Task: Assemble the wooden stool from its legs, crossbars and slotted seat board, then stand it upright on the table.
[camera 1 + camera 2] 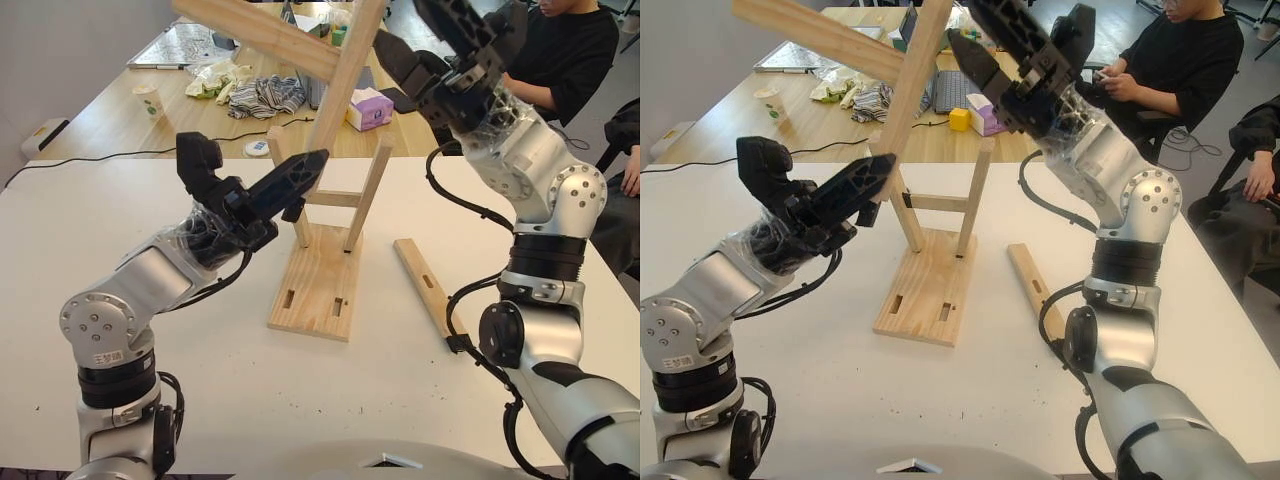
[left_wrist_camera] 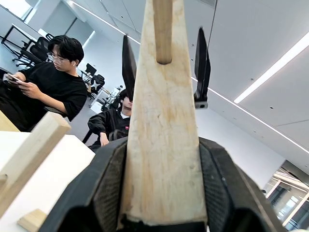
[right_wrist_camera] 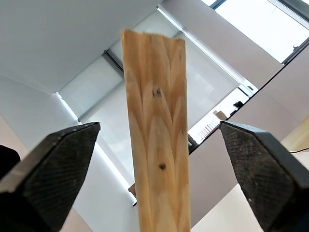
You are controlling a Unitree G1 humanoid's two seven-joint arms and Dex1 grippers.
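Table: You work on a white table (image 1: 200, 400) with small dark specks along its near edge.
Seat board: The slotted seat board (image 1: 310, 275) lies flat at the table's middle, closer to the far edge. Unfilled slots show at its near end.
Standing legs: Two legs (image 1: 368, 195) stand in the board's far end, with a crossbar (image 1: 335, 198) between them.
Loose bar: A slotted bar (image 1: 425, 285) lies flat on the right-edge side of the board, apart from it.
Raised leg: The raised leg (image 1: 345, 75) hangs tilted in the air above the board's far end. A long crosspiece (image 1: 250, 30) crosses it near the top.
Left gripper: Your left gripper (image 1: 300, 175) pinches the raised leg's lower end, and the wood fills the gap between its fingers (image 2: 128, 63).
Right gripper: Your right gripper (image 1: 430, 45) sits high over the far right of the table. Its fingers (image 3: 63, 164) are spread wide, and a wooden end stands between them, touching neither.
Room: Beyond the far edge, a wooden table (image 1: 110, 120) carries a striped cloth (image 1: 265, 95), a paper cup (image 1: 150, 100) and a tissue box (image 1: 370, 108). A strip light (image 2: 270, 72) runs along the ceiling.
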